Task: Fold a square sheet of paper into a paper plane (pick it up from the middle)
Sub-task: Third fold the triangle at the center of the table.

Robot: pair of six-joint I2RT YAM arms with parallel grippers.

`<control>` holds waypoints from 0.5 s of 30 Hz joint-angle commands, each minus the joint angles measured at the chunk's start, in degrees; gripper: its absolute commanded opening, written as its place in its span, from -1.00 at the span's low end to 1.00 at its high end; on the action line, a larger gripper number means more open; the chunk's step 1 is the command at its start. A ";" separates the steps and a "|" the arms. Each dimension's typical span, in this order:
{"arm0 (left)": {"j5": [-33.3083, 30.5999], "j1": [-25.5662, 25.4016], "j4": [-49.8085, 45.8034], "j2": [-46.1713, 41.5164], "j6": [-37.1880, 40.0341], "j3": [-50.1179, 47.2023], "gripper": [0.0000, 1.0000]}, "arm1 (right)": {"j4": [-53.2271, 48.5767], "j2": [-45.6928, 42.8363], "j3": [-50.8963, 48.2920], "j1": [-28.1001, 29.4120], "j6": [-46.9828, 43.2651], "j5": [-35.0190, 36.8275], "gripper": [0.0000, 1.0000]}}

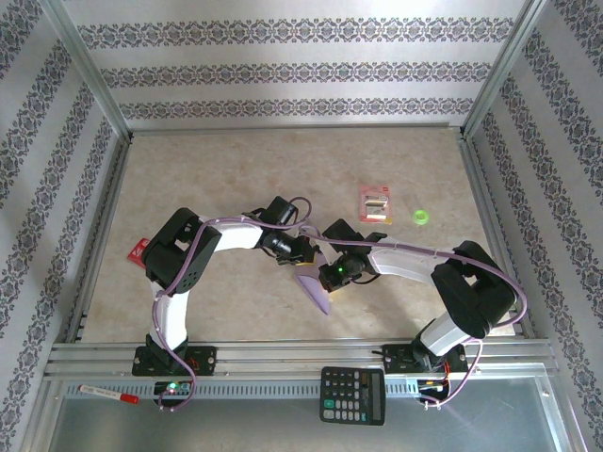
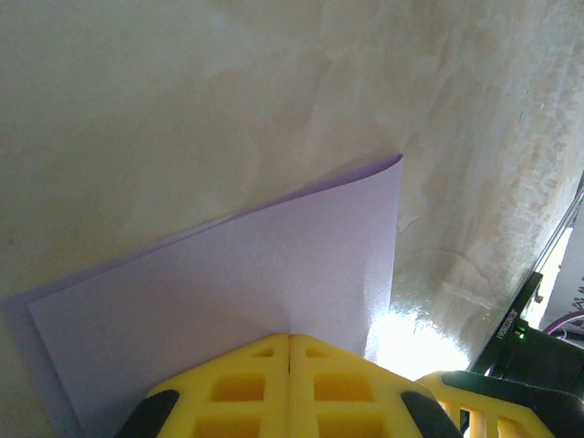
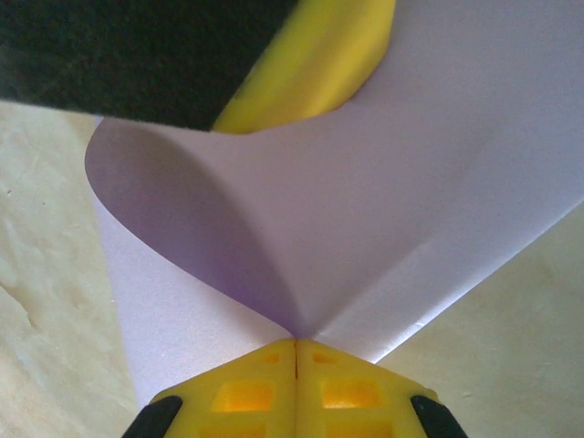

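Calculator [image 1: 353, 395] at the near edge; mottled beige desk [image 1: 236, 169], wallpapered walls [image 1: 283, 71]. Left claw [image 2: 289, 351] and right claw [image 3: 297, 351] both pinch the square sheet of paper [image 2: 274, 274]; packet [image 1: 375, 202] beyond.

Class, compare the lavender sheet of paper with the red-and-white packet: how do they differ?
The sheet of paper is plain lavender; the packet is red and white. The paper is curled, pinched by the left hand and right hand; the packet lies flat and untouched on the table.
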 commanded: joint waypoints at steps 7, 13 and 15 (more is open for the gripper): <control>-2.64 -0.44 -3.05 -0.90 1.60 -0.76 -1.00 | 0.58 -0.24 -1.24 -0.35 2.04 0.34 -1.00; -3.08 -0.39 -3.80 -1.08 1.95 -0.46 -1.00 | 0.56 -1.49 -2.51 -0.30 2.67 0.34 -1.00; -3.18 -0.39 -3.77 -1.08 1.93 -0.49 -1.00 | 1.02 -1.89 -2.99 -0.30 2.98 0.27 -1.00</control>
